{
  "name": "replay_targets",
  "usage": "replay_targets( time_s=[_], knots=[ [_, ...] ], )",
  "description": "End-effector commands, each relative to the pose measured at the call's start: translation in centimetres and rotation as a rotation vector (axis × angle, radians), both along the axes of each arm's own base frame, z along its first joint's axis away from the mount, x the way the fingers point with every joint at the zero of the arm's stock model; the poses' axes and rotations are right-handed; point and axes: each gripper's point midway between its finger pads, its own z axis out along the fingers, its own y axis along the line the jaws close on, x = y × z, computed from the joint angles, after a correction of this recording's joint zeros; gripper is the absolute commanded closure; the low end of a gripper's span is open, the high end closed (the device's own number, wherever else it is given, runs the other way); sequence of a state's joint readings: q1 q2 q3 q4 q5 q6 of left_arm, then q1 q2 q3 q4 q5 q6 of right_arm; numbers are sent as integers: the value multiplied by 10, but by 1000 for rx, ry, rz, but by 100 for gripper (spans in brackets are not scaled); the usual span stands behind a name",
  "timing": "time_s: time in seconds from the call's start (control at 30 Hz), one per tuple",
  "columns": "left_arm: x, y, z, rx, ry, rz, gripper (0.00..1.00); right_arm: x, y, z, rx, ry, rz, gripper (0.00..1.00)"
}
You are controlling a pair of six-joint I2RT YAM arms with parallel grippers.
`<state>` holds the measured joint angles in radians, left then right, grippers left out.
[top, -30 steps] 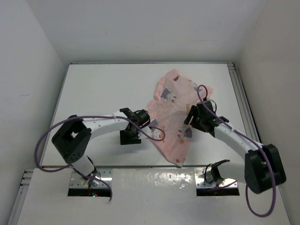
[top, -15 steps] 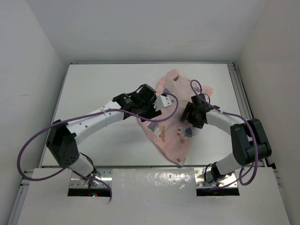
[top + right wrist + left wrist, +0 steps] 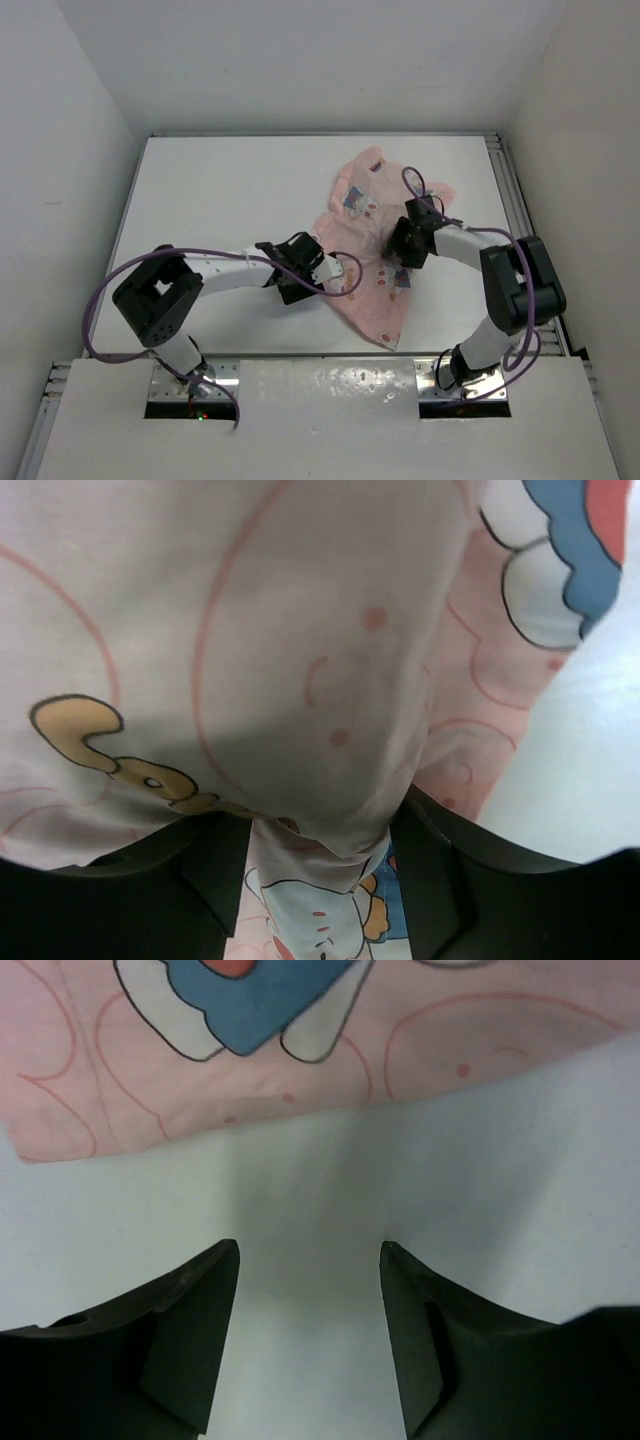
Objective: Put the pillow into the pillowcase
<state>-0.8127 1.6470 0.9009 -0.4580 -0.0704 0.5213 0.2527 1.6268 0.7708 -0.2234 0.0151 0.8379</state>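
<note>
The pink printed pillowcase (image 3: 372, 180) lies crumpled on the white table (image 3: 220, 190), right of centre. The olive-brown pillow is not visible in any view. My left gripper (image 3: 322, 278) is low at the pillowcase's left edge. In the left wrist view it (image 3: 310, 1250) is open and empty over bare table, with the cloth edge (image 3: 300, 1060) just ahead. My right gripper (image 3: 398, 250) rests on the pillowcase's right half. In the right wrist view it (image 3: 320, 815) is part open around a bunched fold of the pink cloth (image 3: 300, 630) that bulges between and over the fingers.
White walls enclose the table on the left, back and right. A metal rail (image 3: 515, 210) runs along the table's right edge. Purple cables loop from both arms.
My left arm swung up over the pillowcase and has come back down to its left edge. My right gripper has shifted slightly back and left on the cloth, and its elbow has folded in.
</note>
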Motion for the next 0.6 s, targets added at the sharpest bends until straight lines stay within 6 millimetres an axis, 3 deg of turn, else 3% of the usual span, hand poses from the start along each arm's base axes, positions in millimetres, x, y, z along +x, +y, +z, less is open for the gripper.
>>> replay_targets(
  time_s=[0.0,0.13,0.23,0.3,0.4,0.43,0.47,0.57],
  knots=[
    [2,6,2,8,-55,-26,44,37,8,10,21,-67,7,45],
    [-1,22,-9,67,-68,-30,44,65,21,18,44,-78,50,45],
    [-15,23,-8,64,1,-48,45,91,24,32,28,-96,70,44],
    [-9,12,10,28,-7,-62,45,93,24,32,13,-87,96,41],
    [9,-18,56,-76,-54,-63,45,87,17,37,-14,-100,114,39],
    [12,-26,63,-95,-44,-50,44,77,11,31,-28,-84,105,38],
    [29,-48,91,-166,-85,-24,44,74,9,32,-27,-87,103,38],
    [45,-89,118,-317,-62,43,42,59,2,34,-14,-97,75,37]
  ],
)
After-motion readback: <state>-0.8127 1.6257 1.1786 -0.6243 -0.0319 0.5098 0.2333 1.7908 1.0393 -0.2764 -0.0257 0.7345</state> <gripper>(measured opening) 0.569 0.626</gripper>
